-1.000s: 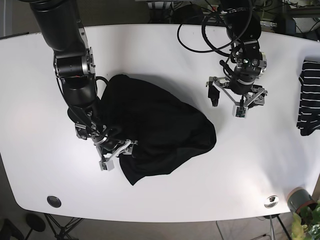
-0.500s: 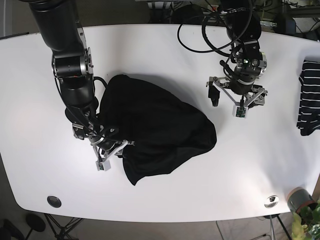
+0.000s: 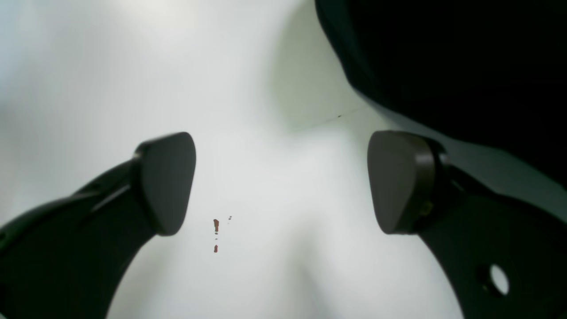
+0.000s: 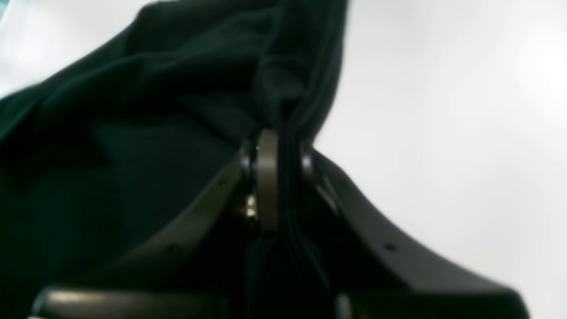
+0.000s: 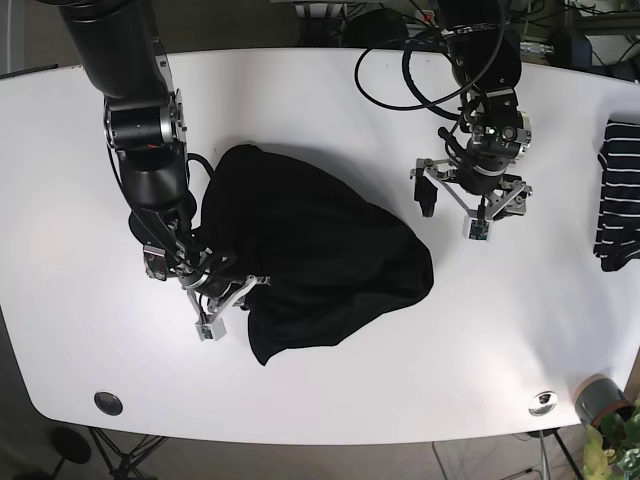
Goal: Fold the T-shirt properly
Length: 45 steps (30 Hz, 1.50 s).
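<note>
**Q:** What sits nearest the bottom edge of the base view?

**A:** A round dark fitting point(image 5: 107, 402) at the lower left of the white table point(image 5: 320, 110) and a metal one point(image 5: 542, 402) at the lower right, beside a potted plant point(image 5: 612, 430) off the table's corner.

**Q:** And the garment itself?

**A:** The black T-shirt point(image 5: 310, 255) lies crumpled in a heap left of the table's centre, wholly on the surface. At its lower left edge the right gripper point(image 5: 228, 296) is pinched closed on a bunched fold of the fabric; the right wrist view shows cloth point(image 4: 133, 110) gathered and squeezed between the pads point(image 4: 267, 177), ridges of it rising from the clamp.

**Q:** What about the other arm?

**A:** The left gripper point(image 5: 470, 200) hovers over bare table to the right of the shirt, apart from it. Its wrist view shows the two fingers point(image 3: 166, 181) spread wide with nothing between them, only white surface bearing a few small reddish specks point(image 3: 215, 226). The shirt's dark edge point(image 3: 443, 66) fills that view's upper right corner.

**Q:** Farther back?

**A:** A striped black-and-white cloth point(image 5: 618, 195) lies at the table's right edge, well apart from the shirt. Black cables point(image 5: 400, 80) loop over the far side near the left arm.
</note>
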Motion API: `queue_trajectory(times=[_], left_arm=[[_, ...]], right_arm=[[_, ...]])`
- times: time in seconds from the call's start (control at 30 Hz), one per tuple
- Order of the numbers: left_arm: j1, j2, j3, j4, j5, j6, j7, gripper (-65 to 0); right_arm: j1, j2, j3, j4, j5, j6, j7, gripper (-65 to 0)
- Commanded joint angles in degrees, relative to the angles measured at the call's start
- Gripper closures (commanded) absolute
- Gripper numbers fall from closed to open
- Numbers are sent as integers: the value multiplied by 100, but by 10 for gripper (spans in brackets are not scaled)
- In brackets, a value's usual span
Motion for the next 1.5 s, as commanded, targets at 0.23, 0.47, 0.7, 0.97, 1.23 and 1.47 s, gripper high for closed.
queue_trajectory(times=[0.23,0.47,0.7,0.97,1.23,1.47], left_arm=[[-57,-20,2,87,-39,3,-124,-567],[-83,7,11,131,-47,3,-133,-567],[-224,15,205,219,-47,3,-133,-567],[-505,279,389,254,-47,3,-133,-568],[-988,508,398,254,-39,11,-133,-571],[-1358,517,679,210,-39,11,-133,-571]], right_arm=[[-621,31,410,3775,100,71,-1751,-21],[-507,-4,419,4909,91,71,-2375,-21],[-32,137,410,5252,127,124,-2560,-21],[820,260,401,5322,320,124,-2612,-21],[1823,462,401,5006,821,124,-2797,-21],[2623,673,-12,4795,865,124,-2797,-21]])
